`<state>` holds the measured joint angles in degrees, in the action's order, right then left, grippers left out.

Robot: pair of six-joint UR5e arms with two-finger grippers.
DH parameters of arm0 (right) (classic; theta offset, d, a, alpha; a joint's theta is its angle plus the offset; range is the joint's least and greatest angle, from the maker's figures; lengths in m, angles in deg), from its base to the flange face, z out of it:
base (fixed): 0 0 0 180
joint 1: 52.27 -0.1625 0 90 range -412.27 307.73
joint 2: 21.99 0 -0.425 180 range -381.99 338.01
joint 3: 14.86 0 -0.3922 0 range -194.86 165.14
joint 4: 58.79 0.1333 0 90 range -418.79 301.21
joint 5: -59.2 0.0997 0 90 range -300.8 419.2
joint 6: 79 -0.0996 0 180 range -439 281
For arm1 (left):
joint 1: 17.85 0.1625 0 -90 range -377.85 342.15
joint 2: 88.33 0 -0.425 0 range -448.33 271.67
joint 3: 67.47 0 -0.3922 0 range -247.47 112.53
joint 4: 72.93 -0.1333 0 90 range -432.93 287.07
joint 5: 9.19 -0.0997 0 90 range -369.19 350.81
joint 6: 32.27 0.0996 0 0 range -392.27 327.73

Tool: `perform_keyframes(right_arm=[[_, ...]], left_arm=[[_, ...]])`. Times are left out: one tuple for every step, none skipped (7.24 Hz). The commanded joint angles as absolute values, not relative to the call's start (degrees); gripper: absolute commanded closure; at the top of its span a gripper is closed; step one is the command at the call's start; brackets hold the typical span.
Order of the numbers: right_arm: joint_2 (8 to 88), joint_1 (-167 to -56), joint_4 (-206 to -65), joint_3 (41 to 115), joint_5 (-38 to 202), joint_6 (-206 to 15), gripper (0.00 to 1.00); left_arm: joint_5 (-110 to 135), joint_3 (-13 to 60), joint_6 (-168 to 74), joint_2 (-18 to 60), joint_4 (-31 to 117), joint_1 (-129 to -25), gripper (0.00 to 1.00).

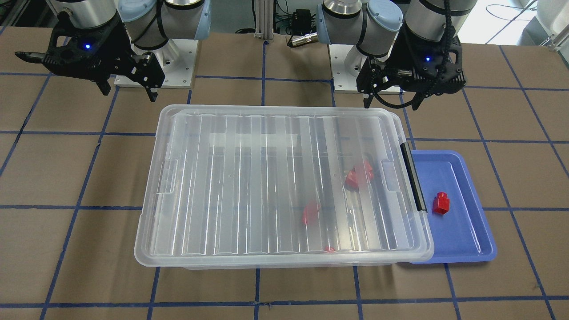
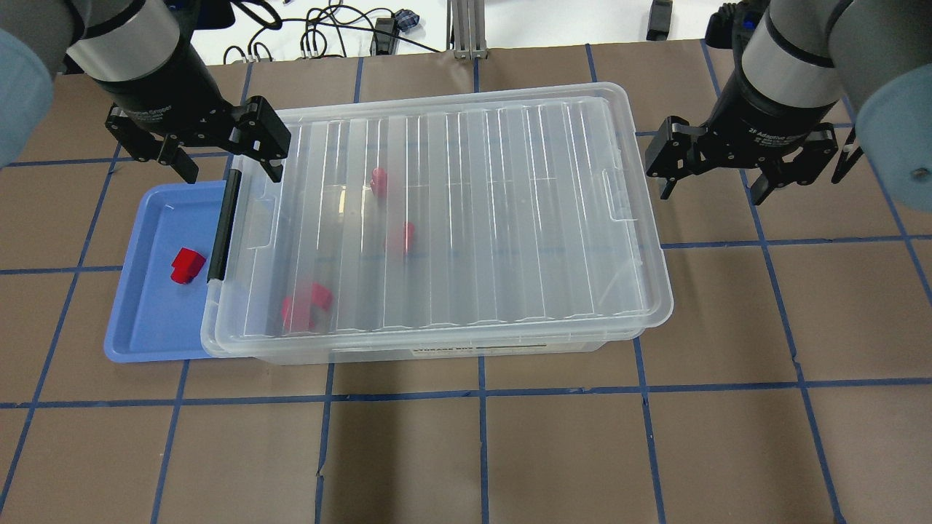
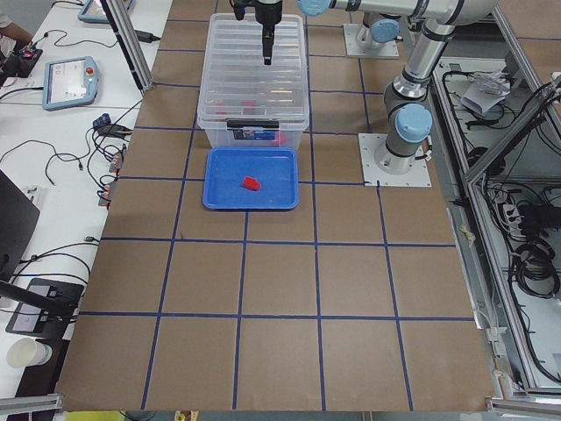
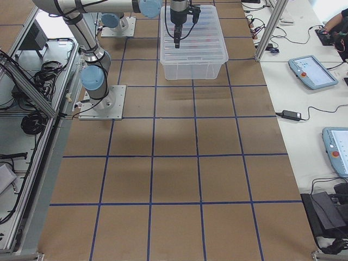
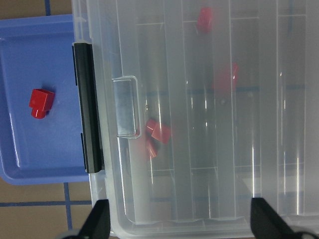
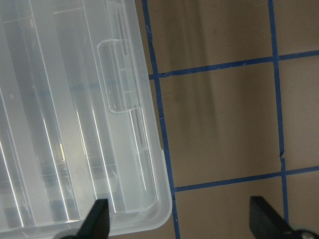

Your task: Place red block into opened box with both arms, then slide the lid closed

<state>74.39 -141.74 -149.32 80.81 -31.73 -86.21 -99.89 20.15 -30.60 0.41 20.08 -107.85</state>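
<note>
The ribbed clear lid [image 1: 266, 178] [image 2: 466, 218] lies flat over the clear box [image 2: 437, 353] and covers its top. Its black latch [image 1: 413, 175] [image 5: 87, 107] faces the blue tray. Through the lid I see red blocks [image 1: 360, 173] [image 2: 403, 236] [image 5: 160, 133] inside the box. One more red block [image 1: 441, 203] [image 2: 186, 265] [image 5: 41, 102] lies in the tray. My left gripper [image 1: 391, 104] [image 2: 233, 173] hangs open and empty above the latch end. My right gripper [image 1: 130, 93] [image 2: 712, 193] hangs open and empty just beyond the opposite short end.
The blue tray [image 1: 466, 231] [image 2: 145, 320] touches the box's latch end, partly tucked under the lid's rim. Brown table paper with blue tape lines [image 2: 480, 393] surrounds the box. Both arm bases [image 1: 155, 66] stand behind the box. Cables and tablets lie off the table.
</note>
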Motion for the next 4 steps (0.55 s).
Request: perform_keyframes(right_arm=[[74.3, -141.7, -149.3, 80.8, -31.9, -86.1, 0.0], [74.3, -141.7, -149.3, 80.8, -31.9, -86.1, 0.0], [74.3, -141.7, -149.3, 80.8, -31.9, -86.1, 0.0], [74.2, -141.7, -149.3, 80.8, -31.9, -85.9, 0.0]], left_arm=[[-99.9, 20.2, -30.6, 0.4, 20.1, -107.9, 0.0], [-99.9, 20.2, -30.6, 0.5, 20.1, -107.9, 0.0], [-99.9, 20.2, -30.6, 0.5, 20.0, -107.9, 0.0], [-99.9, 20.2, -30.7, 0.4, 20.0, -107.9, 0.0]])
